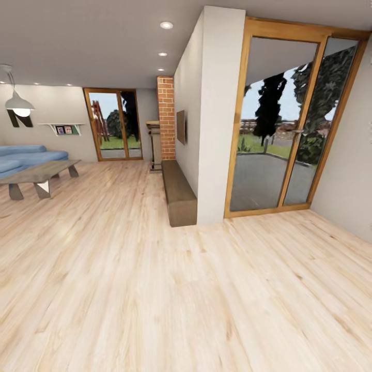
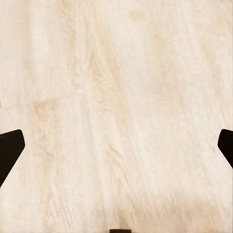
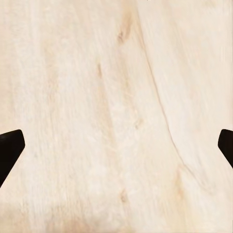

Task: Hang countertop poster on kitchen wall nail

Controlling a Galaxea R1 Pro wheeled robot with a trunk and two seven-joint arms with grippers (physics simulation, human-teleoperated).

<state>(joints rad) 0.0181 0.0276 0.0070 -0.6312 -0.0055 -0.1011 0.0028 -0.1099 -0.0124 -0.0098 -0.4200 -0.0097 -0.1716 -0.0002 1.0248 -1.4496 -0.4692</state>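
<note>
Both hands first. The left hand [image 2: 116,145] points down at pale wooden floor [image 2: 116,87], its two dark fingertips [image 2: 9,150] sitting at opposite edges of the wrist view, spread wide with nothing between them. The right hand [image 3: 116,145] is the same: fingertips [image 3: 9,150] far apart, bare planks under it, carrying nothing.

Outward to the head view: a big open living room. A white dividing wall [image 1: 219,113] stands ahead with a low wooden bench [image 1: 178,191] along its side and a dark flat panel [image 1: 181,126] mounted above. A brick column [image 1: 166,116] sits behind that. To the right, a tall timber-framed glass door [image 1: 289,124] looks onto trees and a terrace. Far left, a blue sofa [image 1: 28,155], a grey coffee table [image 1: 39,175], a pendant lamp [image 1: 18,103] and a second glass door [image 1: 114,124].

The poster, the kitchen countertop and the wall nail are not here; this looks like the drive to the kitchen, with the pickup not yet begun.

To do this leg well, I'd say: keep the arms tucked, give the bench corner and wall edge wide berth, and turn slowly until cabinets or a sink come into sight.

Writing? A large dark letter "N" [image 1: 19,119] hangs on the far left wall. The small pictures on the wall shelf [image 1: 66,129] are too tiny to read.
</note>
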